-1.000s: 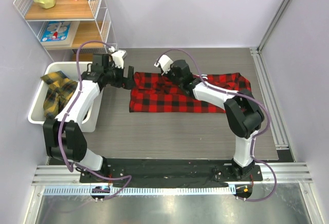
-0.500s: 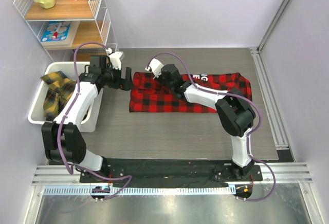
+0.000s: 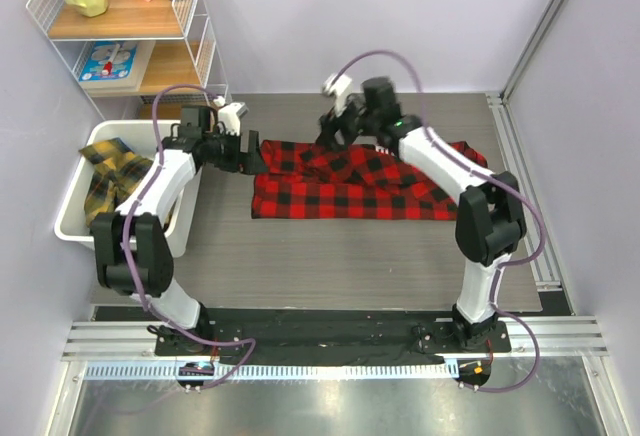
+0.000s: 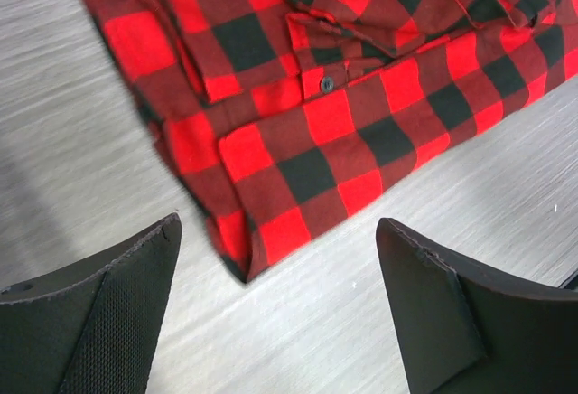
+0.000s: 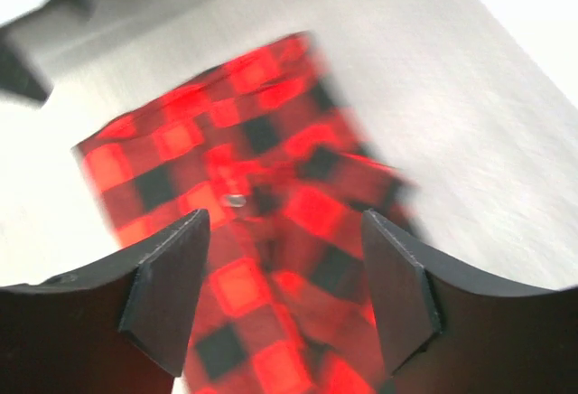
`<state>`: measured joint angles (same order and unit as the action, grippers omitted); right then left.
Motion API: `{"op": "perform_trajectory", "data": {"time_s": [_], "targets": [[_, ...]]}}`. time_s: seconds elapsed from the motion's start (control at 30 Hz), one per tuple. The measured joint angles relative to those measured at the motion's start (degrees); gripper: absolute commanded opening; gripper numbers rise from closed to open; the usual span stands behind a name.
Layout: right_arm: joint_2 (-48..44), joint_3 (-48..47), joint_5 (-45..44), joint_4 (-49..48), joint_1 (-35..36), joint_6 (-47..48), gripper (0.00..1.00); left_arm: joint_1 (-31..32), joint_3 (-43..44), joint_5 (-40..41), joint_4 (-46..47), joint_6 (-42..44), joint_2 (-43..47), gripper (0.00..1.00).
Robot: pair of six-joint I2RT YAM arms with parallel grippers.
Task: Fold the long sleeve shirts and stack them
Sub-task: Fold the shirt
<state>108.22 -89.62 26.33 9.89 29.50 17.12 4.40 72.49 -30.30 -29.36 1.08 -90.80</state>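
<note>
**Obstructed, cropped and unreadable areas across three views**

Overhead: the right arm [image 3: 430, 156] crosses the red-and-black shirt [image 3: 330, 191] and masks a diagonal strip of it, and the left gripper [image 3: 255, 159] covers a little of its left edge. The yellow-and-black shirt [image 3: 112, 176] is part-hidden by the left arm [image 3: 150, 191] and the wall of the white bin [image 3: 70, 211]. The shelf rack [image 3: 100, 24] is cropped at the top-left edge. Right wrist: the whole view is blurred, the shirt's checks [image 5: 271, 195] are smeared, and a small dot on the cloth is too soft to identify. Left wrist: the shirt [image 4: 343, 114] runs off the top and right edges, and both fingers [image 4: 108, 313] are cut by the bottom edge.
</note>
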Motion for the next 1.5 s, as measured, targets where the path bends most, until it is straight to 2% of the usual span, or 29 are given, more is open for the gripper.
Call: {"op": "perform_trajectory", "data": {"time_s": [0.13, 0.23, 0.43, 0.6, 0.83, 1.03, 1.23, 1.33, 1.5], "targets": [[0.9, -6.64, 3.85, 4.98, -9.2, -4.85, 0.62, 0.72, 2.93, -1.9, 1.25, -1.53, -5.97, 0.86], [6.88, -14.25, 5.68, 7.91, -13.57, -10.62, 0.62, 1.16, 4.9, -2.78, 2.19, -2.69, -8.76, 0.86], [24.35, -24.2, 9.68, 10.56, -13.44, -22.53, 0.61, 1.25, 5.79, -3.1, 2.69, -2.56, -9.31, 0.86], [33.55, -26.18, 12.07, 10.84, -12.63, -29.59, 0.61, 1.25, 4.42, -2.45, 1.66, -0.59, -7.34, 0.87], [33.64, -27.5, 11.78, 10.73, -12.33, -32.11, 0.58, 0.96, 2.08, -1.42, 1.16, 0.94, -2.86, 0.87], [33.68, -27.5, 12.02, 10.47, -11.93, -32.5, 0.5, 0.57, 1.27, -0.72, 0.83, 1.03, -2.54, 0.87], [33.68, -27.47, 12.63, 9.7, -11.32, -32.98, 0.47, 0.52, 1.27, -0.55, 0.76, 1.11, -2.56, 0.87], [33.68, -27.45, 12.85, 9.35, -11.04, -33.14, 0.42, 0.44, 1.27, -0.52, 0.72, 1.11, -2.56, 0.87], [33.83, -27.45, 13.53, 8.7, -10.69, -33.94, 0.19, 0.07, 2.12, -0.52, 0.15, 0.85, -3.26, 0.86]]}}
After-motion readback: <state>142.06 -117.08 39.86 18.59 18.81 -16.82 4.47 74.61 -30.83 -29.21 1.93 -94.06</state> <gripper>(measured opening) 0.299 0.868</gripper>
